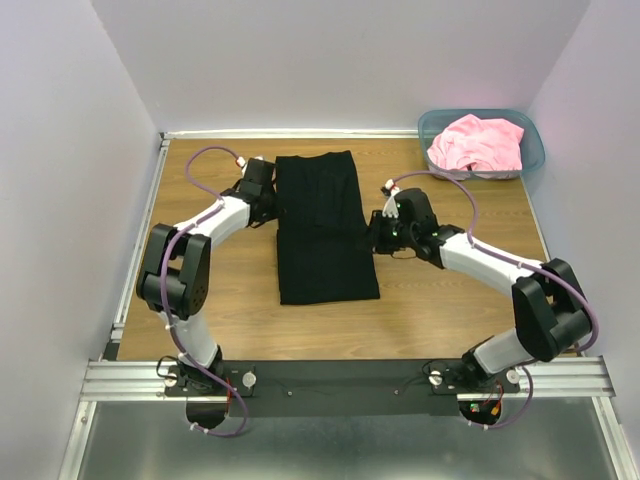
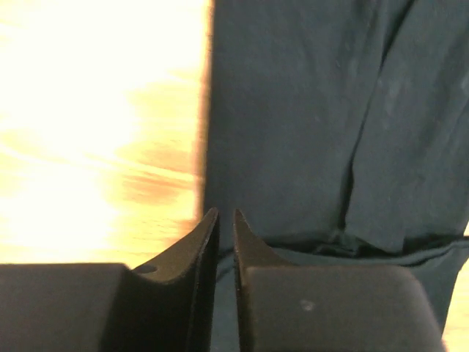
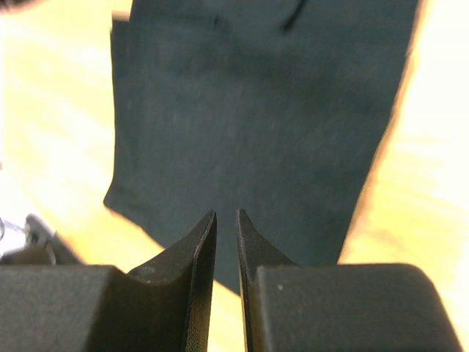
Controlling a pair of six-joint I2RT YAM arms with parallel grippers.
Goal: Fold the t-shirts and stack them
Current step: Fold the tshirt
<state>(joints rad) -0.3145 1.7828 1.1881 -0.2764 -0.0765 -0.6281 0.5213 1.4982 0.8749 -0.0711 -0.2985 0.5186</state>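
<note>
On the table (image 1: pixel 430 322), black t-shirt (image 1: pixel 322 228) folded narrow, long axis near-to-far

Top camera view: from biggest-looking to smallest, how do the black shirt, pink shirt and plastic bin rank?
1. black t-shirt, lying flat
2. teal bin
3. pink t-shirt, bunched up inside the bin, so it may only look smaller

The work surface was a wood-grain table (image 1: pixel 450 320), its top lying level. Plain pale walls enclosed it on three sides: a back wall (image 1: pixel 340 60), a left wall (image 1: pixel 60 200) and a right wall (image 1: pixel 600 120). An aluminium rail (image 1: pixel 570 375) ran along the near edge, and a second rail (image 1: pixel 140 250) along the left edge. A grey metal sheet (image 1: pixel 350 440) lay below. Lighting was even overhead; in the wrist views the wood glared.
</note>
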